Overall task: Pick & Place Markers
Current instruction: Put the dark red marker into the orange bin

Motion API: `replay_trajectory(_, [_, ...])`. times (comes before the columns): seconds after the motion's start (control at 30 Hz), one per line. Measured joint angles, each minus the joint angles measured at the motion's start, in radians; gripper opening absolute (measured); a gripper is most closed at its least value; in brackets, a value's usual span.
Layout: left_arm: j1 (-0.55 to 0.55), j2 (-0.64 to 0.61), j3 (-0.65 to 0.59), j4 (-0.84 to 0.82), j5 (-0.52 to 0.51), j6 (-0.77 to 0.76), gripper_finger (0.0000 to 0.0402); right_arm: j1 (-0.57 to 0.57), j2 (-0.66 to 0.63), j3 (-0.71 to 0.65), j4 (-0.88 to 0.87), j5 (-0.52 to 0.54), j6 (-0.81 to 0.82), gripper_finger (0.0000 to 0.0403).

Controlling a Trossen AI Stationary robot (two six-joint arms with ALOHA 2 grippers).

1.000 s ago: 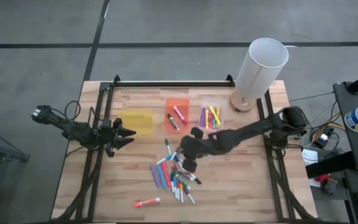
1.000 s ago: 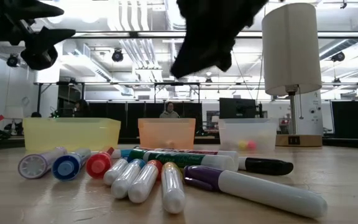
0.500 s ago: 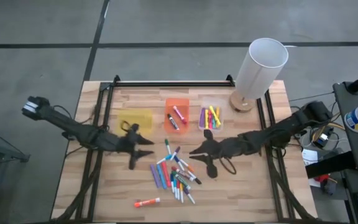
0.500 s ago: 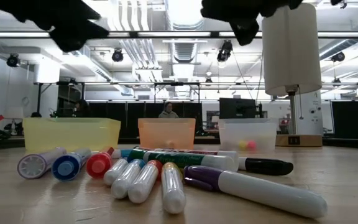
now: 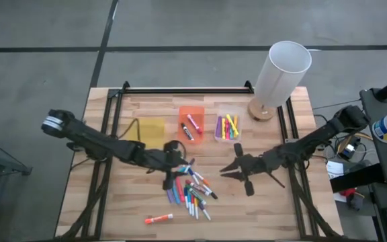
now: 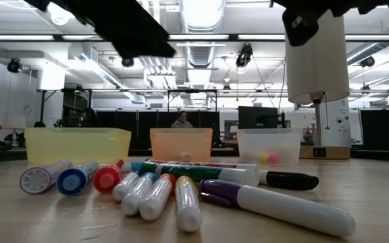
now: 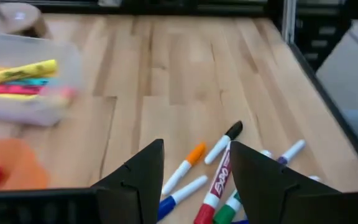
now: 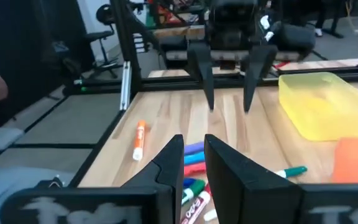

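The loose markers (image 5: 188, 188) lie in a heap on the wooden table, toward its near middle; in the low view several markers (image 6: 161, 189) lie side by side with white ends facing the camera. One red-and-white marker (image 5: 158, 218) lies apart, nearer the front edge. My left gripper (image 5: 179, 168) hangs open above the heap's far-left part; between its fingers in its wrist view (image 7: 196, 146) show orange-capped, black-capped and red markers. My right gripper (image 5: 226, 168) hovers to the right of the heap, its fingers (image 8: 194, 138) a narrow gap apart and holding nothing.
Along the far side stand a yellow bin (image 5: 150, 129), an orange bin (image 5: 192, 124) holding two markers and a clear bin (image 5: 227, 126) holding several. A white lamp (image 5: 281, 74) stands at the far right corner. Black frame rails (image 5: 106, 134) run along both table sides.
My left gripper has swung from the table's left side toward the right and near edge, ending over the marker heap. My right gripper has drawn back from above the heap toward the table's right edge. The markers have stayed where they lay.
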Motion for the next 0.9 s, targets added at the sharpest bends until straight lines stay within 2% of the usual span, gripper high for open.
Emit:
replay_trajectory(0.2, [0.037,0.168,0.104,-0.025,0.082,0.047,0.0179,0.005,-0.017,-0.052,0.131,-0.042,-0.057,0.0059])
replay_trajectory(0.47, [0.037,0.362,0.25,-0.15,0.178,0.115,0.0179,0.005,-0.025,-0.064,0.136,-0.044,-0.055,0.0059])
replay_trajectory(0.67, [0.032,0.463,0.346,-0.208,0.248,0.125,0.0179,0.005,-0.027,-0.064,0.142,-0.047,-0.054,0.0059])
replay_trajectory(0.9, [0.027,0.537,0.405,-0.281,0.25,0.156,0.0179,0.005,-0.027,-0.064,0.141,-0.049,-0.054,0.0059])
